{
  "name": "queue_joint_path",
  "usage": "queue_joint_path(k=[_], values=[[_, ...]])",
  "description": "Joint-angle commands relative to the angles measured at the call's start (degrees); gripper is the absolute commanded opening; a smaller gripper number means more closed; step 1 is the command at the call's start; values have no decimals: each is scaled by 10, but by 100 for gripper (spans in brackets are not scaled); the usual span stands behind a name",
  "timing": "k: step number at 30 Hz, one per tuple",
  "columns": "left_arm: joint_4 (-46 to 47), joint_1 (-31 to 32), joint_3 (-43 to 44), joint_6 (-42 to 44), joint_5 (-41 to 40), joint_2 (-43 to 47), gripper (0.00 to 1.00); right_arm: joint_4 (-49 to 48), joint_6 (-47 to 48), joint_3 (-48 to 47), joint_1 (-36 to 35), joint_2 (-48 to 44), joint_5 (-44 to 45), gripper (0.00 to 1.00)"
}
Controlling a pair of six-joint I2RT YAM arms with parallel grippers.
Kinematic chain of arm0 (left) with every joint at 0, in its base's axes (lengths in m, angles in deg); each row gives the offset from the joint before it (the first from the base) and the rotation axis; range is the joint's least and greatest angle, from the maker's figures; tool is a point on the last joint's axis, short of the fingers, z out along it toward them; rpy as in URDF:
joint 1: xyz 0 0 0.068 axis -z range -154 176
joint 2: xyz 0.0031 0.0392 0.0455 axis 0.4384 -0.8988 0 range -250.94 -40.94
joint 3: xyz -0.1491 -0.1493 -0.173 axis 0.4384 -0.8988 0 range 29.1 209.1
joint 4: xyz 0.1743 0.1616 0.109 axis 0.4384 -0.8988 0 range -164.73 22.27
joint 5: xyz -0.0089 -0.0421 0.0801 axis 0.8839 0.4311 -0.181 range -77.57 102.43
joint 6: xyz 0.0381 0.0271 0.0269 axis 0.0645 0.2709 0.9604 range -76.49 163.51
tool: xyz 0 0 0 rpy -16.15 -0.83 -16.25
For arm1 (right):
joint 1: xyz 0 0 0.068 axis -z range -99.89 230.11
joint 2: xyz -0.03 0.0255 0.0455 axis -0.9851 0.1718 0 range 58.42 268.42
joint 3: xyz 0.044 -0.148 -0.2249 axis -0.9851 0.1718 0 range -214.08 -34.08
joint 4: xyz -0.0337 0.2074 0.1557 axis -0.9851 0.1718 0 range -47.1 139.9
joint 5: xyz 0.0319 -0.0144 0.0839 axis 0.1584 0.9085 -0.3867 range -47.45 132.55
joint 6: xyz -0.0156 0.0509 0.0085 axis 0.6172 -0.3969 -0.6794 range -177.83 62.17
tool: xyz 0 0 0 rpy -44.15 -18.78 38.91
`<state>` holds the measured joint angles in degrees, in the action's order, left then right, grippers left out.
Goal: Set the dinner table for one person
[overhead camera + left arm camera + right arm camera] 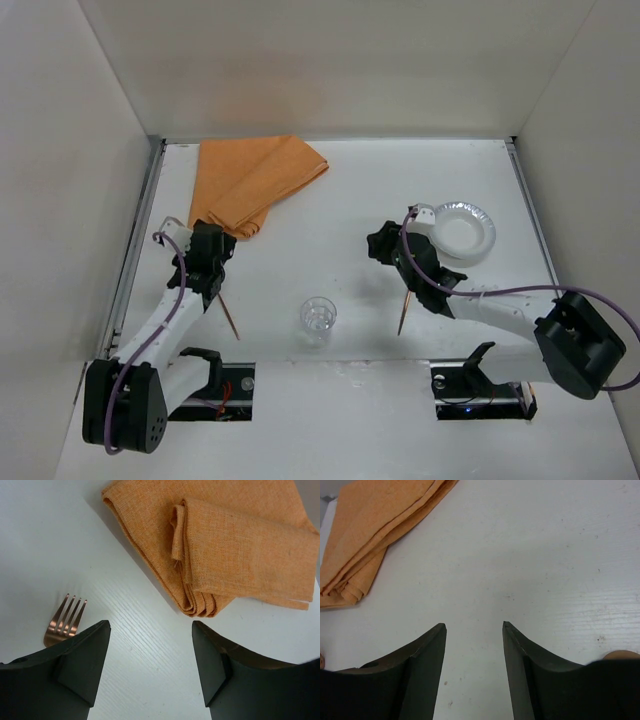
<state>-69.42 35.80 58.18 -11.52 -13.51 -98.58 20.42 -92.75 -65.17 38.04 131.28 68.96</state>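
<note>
The white dinner table [350,195] carries an orange folded cloth [255,180] at the back left, a white plate [462,230] at the right and a clear glass [318,316] near the front middle. A copper fork [231,318] lies by my left gripper [212,245]; its tines show in the left wrist view [65,622], just left of the left finger. My left gripper [150,625] is open and empty, just short of the cloth [230,545]. A second thin copper utensil [403,312] lies under the right arm. My right gripper [385,245] is open and empty over bare table [474,626].
White walls close in the table on the left, back and right. Metal edge strips [135,250] run along the table's sides. The cloth's corner shows at the upper left of the right wrist view [375,525]. A copper rounded tip [620,655] peeks out beside the right finger.
</note>
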Motion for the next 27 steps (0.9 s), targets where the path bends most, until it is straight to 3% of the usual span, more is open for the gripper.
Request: queue_joint_path(k=[1,7,12,15,18,23,27], values=[[27,6,22,-6,5,-3,65,-29,-1,-12,2,-1,-5,55],[55,20,39,-6,11,-40,65,-28,-3,-10,2,-3,-18,53],[92,21,56,-8,16,-86,64,-19,-6,-18,5,4,-49,25],[106,18,74,-24,37,-114,64,-19,-7,-22,4,15,-58,20],[123,16,91,-28,54,-141,64,-17,-7,-27,4,24,-65,24],[136,7,112,-34,62,-181,64,-21,-7,-25,4,21,-68,48],[147,-18,115,-39,65,-207,64,-21,-7,-24,4,14,-71,52]])
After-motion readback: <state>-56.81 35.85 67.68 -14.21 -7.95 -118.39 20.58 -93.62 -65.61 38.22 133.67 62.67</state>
